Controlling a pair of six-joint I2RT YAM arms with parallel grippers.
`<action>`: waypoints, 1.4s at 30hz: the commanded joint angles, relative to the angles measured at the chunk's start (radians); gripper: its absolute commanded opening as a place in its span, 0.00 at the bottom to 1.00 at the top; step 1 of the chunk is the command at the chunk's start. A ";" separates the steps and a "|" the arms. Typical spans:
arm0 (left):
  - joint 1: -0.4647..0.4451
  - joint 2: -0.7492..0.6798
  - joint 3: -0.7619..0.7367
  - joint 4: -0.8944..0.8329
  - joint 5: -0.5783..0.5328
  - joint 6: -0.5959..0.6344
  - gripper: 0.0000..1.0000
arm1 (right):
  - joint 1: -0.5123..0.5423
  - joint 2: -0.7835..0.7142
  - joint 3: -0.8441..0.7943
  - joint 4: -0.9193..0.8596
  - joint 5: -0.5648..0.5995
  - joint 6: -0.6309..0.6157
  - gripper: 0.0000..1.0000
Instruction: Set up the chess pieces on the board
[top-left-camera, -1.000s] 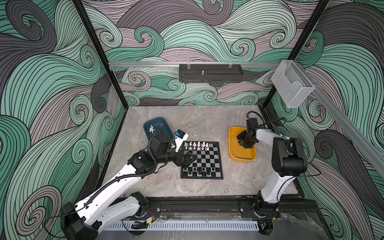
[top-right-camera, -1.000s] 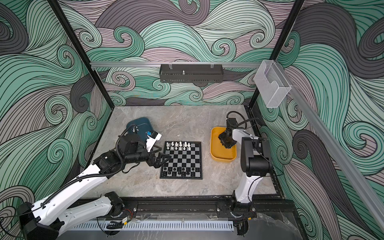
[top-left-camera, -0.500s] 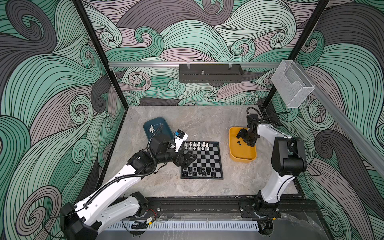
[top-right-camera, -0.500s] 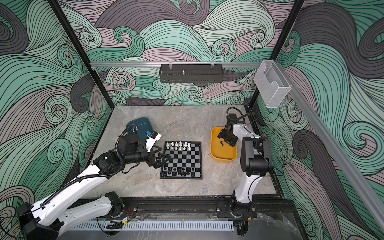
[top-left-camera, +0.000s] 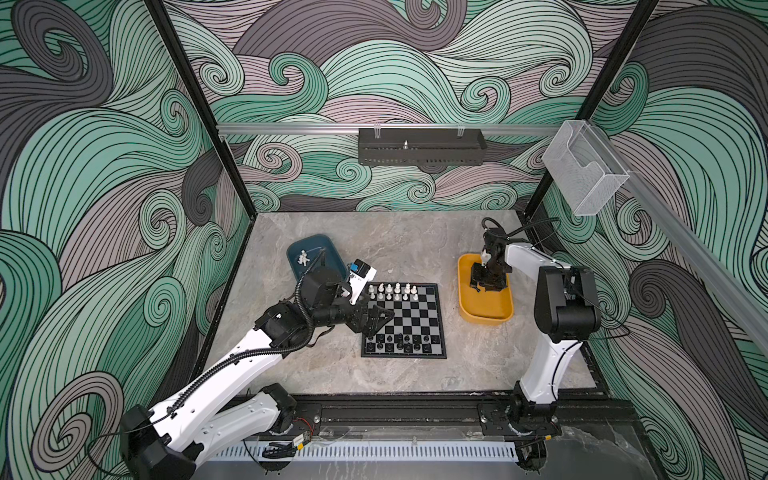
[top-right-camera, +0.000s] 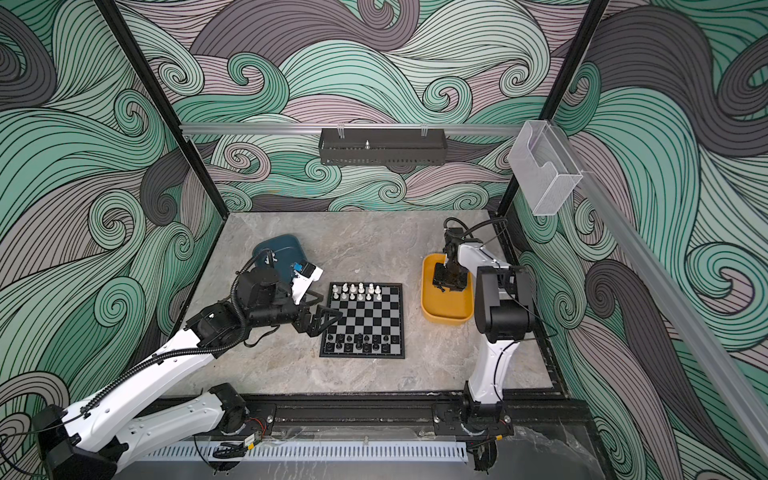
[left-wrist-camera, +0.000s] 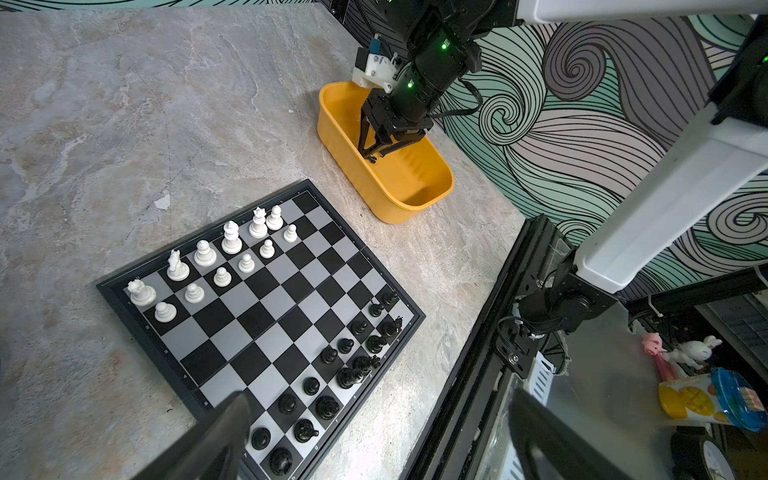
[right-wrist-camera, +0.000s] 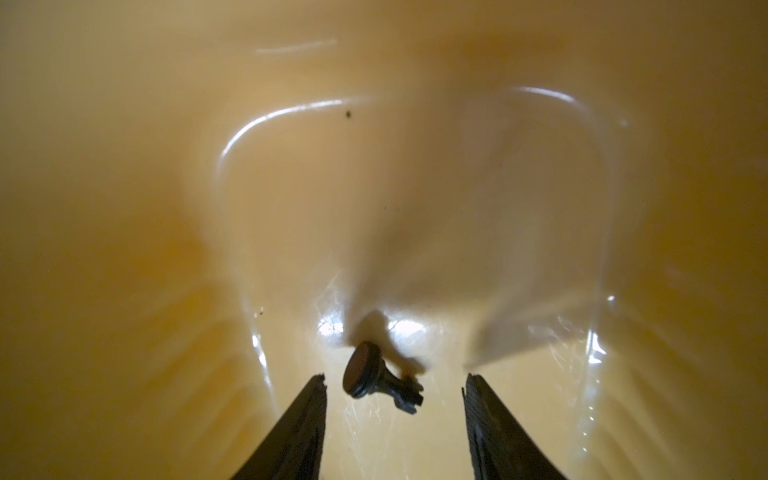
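The board (top-left-camera: 409, 318) lies mid-table; it also shows in the left wrist view (left-wrist-camera: 257, 316). White chess pieces (top-left-camera: 392, 291) fill much of its two far rows, and black ones (top-left-camera: 401, 341) stand along the near rows. My left gripper (top-left-camera: 376, 322) hovers open over the board's left edge, holding nothing. My right gripper (right-wrist-camera: 394, 376) is down inside the yellow tray (top-left-camera: 484, 309), open. A black piece (right-wrist-camera: 361, 372) lies on its side on the tray floor between the fingers, touching neither one.
A teal tray (top-left-camera: 328, 249) at the back left holds a few white pieces (top-left-camera: 303, 258). A black rail borders the table's near edge (top-left-camera: 395, 409). Enclosure posts and patterned walls close in the sides and back.
My right gripper has shifted inside the yellow tray, and its jaws widened and then narrowed. The left arm has stayed still.
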 joint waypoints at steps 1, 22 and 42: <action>0.003 0.004 -0.003 0.017 0.017 -0.001 0.99 | 0.012 0.009 0.008 -0.019 -0.037 -0.060 0.57; 0.002 0.008 0.000 0.011 0.009 0.002 0.99 | 0.014 -0.070 -0.099 -0.046 -0.100 0.076 0.68; 0.003 0.030 -0.002 0.000 -0.020 0.008 0.98 | 0.020 -0.408 -0.392 -0.151 -0.105 0.221 0.42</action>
